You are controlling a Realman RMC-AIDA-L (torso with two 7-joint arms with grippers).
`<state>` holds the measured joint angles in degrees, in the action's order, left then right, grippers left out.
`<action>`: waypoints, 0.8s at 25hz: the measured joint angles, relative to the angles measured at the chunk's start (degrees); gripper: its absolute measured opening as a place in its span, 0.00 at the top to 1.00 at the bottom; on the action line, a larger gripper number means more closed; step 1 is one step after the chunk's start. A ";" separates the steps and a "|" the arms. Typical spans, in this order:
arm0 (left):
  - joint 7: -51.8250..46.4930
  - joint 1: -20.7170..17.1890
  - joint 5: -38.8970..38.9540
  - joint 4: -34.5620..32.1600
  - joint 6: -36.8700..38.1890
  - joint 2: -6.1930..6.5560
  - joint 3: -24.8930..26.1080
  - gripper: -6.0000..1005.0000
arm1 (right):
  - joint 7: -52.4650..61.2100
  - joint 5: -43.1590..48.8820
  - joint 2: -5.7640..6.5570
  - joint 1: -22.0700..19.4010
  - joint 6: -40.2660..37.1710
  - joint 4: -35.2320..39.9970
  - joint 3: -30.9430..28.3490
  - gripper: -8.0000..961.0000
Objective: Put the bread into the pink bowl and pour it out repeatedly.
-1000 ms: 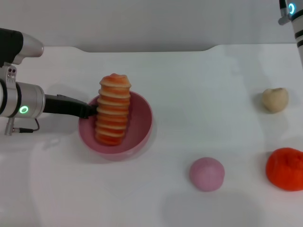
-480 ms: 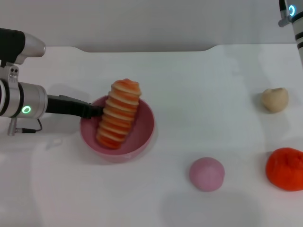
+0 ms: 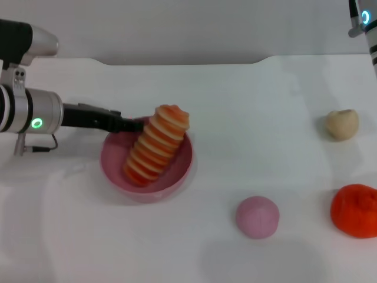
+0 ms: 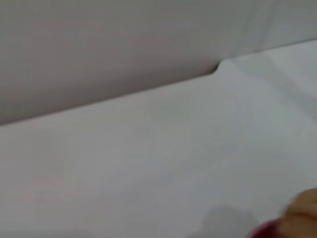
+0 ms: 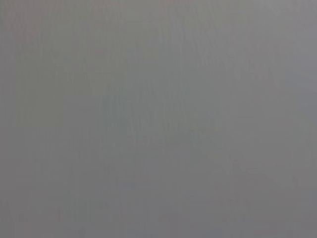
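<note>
The bread, striped orange-red and cream, stands slanted in the pink bowl at the table's left. Its lower end rests on the bowl's bottom and its top leans out over the far right rim. My left gripper reaches in from the left above the bowl's far rim, its dark fingers opening at the bread's upper left side. The left wrist view catches only a sliver of the bowl and a tan bit of the bread. Of my right arm, just a piece shows at the top right corner, parked.
A pink ball lies in front of the table's centre. An orange-red lump sits at the right edge, with a small beige lump behind it. The white table's back edge runs along a wall.
My left gripper has moved right and slightly up over the bowl. The bread went from upright to leaning right, its top swinging over the rim. The bowl shifted a little right.
</note>
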<state>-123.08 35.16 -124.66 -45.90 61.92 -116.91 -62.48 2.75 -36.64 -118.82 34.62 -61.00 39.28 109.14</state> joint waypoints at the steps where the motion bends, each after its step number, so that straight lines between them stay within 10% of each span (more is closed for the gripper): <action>1: -0.21 0.00 0.00 -0.52 0.09 0.00 0.01 0.45 | 0.03 0.13 0.00 -0.06 0.00 0.00 0.00 0.37; 13: 0.28 -3.38 3.09 -16.46 1.18 -0.73 6.86 0.31 | 0.07 0.26 0.00 -0.50 0.01 0.25 -0.03 0.37; 19: 17.80 -7.78 27.17 -13.68 -4.04 -0.79 7.27 0.31 | 0.07 0.26 -0.07 -0.68 0.01 -0.52 -0.27 0.37; 20: 30.01 -9.14 42.22 -8.47 -3.86 -0.81 7.24 0.31 | 0.07 0.26 -0.07 -0.75 0.01 -0.58 -0.30 0.37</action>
<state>-93.07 26.02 -82.44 -54.38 58.06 -117.72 -55.24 2.81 -36.37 -118.90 33.87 -60.99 38.70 108.84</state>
